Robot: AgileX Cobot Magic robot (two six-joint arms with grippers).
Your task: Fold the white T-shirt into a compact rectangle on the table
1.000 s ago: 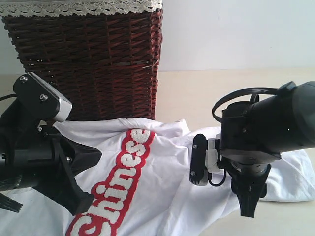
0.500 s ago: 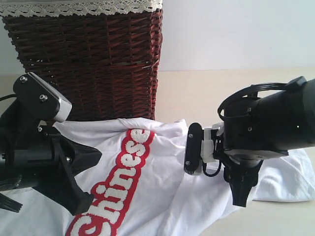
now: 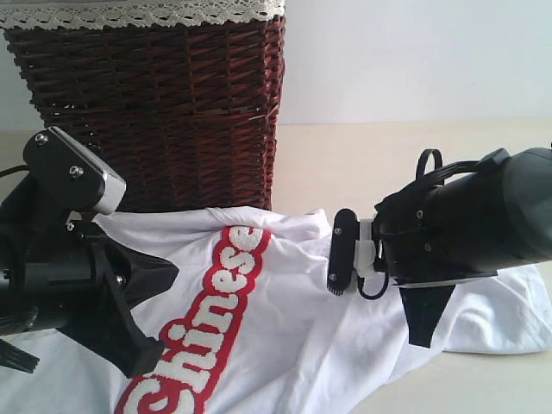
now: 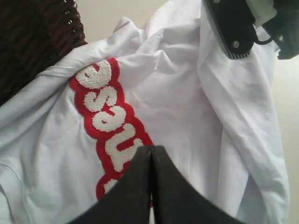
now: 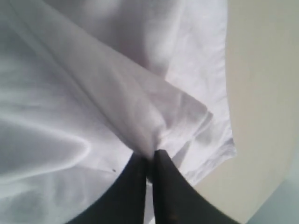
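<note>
Plainly, the T-shirt (image 3: pixel 285 319) lay spread and rumpled across the lower half of the exterior frame, on the table (image 3: pixel 362 164), its upper edge just in front of the basket (image 3: pixel 155 103) that filled the upper left. The red-edged lettering (image 3: pixel 216 319) ran slantwise from the lower left up toward the middle of the frame, face up. A strip of lace (image 3: pixel 138 13) ran along the basket's rim at the very top. The left claw (image 4: pixel 150 154) sat at the lower left, well above the cloth, its two black fingers pressed tight together with their tips above the lettering. From where I stood I could not tell whether any cloth was caught between them. The right claw (image 5: pixel 149 163) was at the right of the frame, pointing down into the shirt's right-hand part. Its wrist view showed the fingers closed on a gathered fold of white cloth, the fabric drawn into a ridge that ran into the tips. Bare table showed just beside that fold, past the shirt's edge. In the exterior view the cloth under the right arm was bunched into soft creases, and a flatter white portion reached toward the right edge. The pale wall (image 3: pixel 414 60) filled the upper right, behind the table.
</note>
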